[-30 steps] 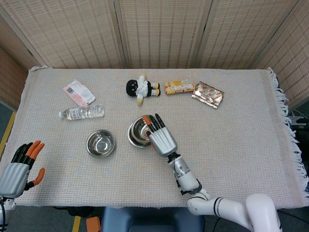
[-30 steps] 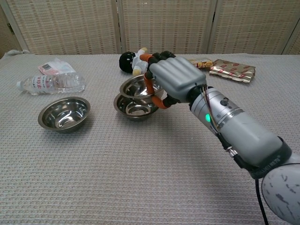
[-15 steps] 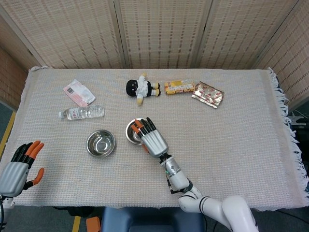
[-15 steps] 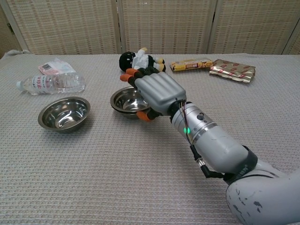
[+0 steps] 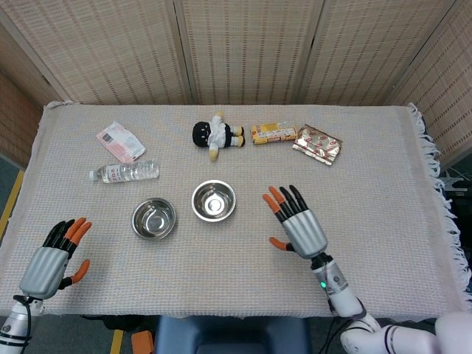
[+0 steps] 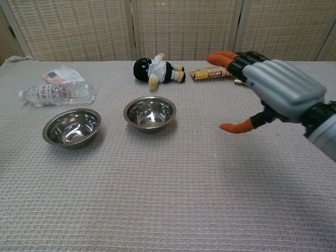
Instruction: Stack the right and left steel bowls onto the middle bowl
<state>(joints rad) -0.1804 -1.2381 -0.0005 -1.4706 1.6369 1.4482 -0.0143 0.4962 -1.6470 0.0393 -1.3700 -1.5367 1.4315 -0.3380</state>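
A stack of steel bowls (image 5: 214, 200) (image 6: 149, 113) sits at the table's middle, one nested in the other. To its left stands a single steel bowl (image 5: 154, 218) (image 6: 72, 126). My right hand (image 5: 298, 223) (image 6: 273, 92) hovers to the right of the stack, well apart from it, fingers spread and empty. My left hand (image 5: 54, 257) is at the table's near left corner, fingers apart, holding nothing; the chest view does not show it.
A water bottle (image 5: 124, 172) and a pink packet (image 5: 120, 141) lie at the back left. A black-and-white doll (image 5: 217, 135), a snack bar (image 5: 273, 132) and a foil packet (image 5: 317, 144) lie along the back. The fringed cloth edge (image 5: 442, 199) runs down the right.
My right hand set its bowl into the middle bowl, let go and drew back to the right with fingers spread. My left hand shifted slightly inward.
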